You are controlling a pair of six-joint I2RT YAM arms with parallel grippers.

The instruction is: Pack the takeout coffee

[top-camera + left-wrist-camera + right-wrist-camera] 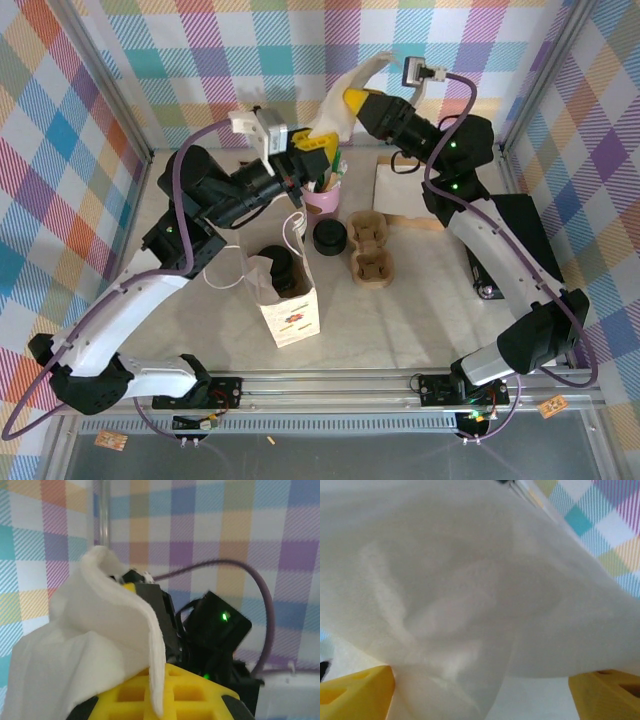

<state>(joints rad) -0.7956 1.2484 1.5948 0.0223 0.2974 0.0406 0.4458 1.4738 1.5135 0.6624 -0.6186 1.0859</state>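
The takeout coffee (279,268) seems to stand inside the white paper bag (296,320), near the middle of the bench (420,320). From above one sees its round black lid in the bag mouth; the side of the cup is hidden. Just beside the bag is another round black thing (328,237), prob. loose lids, then a brown cup carrier (370,250), and behind them a pink cup (322,197).

High over these a white napkin (352,85) hangs btw. the two hands. The left hand (320,138) is clenched on its lower end. The right hand (352,98) is at the napkin's middle part w/ fingers far apart, so it is released.

The step in hand is, by judgement, to pass the napkin from the left hand to the right. To do it well, the right hand should stay at the tissue and close on it again. The left arm should keep the napkin up until the right hand grips it.

The left wrist view shows the tissue folded over its yellow finger (165,696). The right wrist view shows two yellow fingers (355,692) at opposite corners, w/ the napkin loose across them. That gap is hard to read from the top view, which instead gives where bag and coffee stand.
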